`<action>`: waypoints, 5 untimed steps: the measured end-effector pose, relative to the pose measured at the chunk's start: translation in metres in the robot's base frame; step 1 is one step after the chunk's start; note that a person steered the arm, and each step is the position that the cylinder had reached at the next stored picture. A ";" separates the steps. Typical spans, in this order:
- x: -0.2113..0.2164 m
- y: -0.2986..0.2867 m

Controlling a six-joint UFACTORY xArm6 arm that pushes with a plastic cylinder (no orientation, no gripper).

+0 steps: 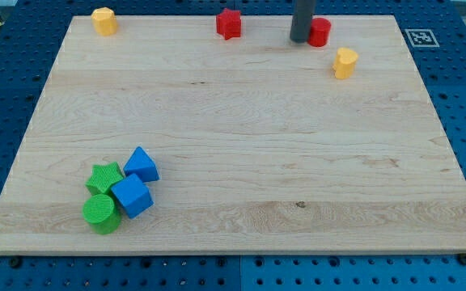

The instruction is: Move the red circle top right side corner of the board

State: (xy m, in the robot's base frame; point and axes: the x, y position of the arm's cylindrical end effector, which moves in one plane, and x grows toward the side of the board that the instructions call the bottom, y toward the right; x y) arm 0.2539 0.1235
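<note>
The red circle block (321,31) sits near the view's top edge of the wooden board (233,137), right of centre. My tip (300,39) is the lower end of a dark rod and stands right against the red circle's left side, partly hiding it. A yellow block (345,62) lies just below and right of the red circle.
A red star block (229,23) sits at the top centre and a yellow block (103,20) at the top left. At the bottom left a cluster holds a green star (103,177), a blue triangle (141,164), a blue cube (132,196) and a green circle (100,212).
</note>
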 end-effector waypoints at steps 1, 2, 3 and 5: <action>-0.006 0.029; -0.010 0.061; -0.014 0.089; 0.024 0.022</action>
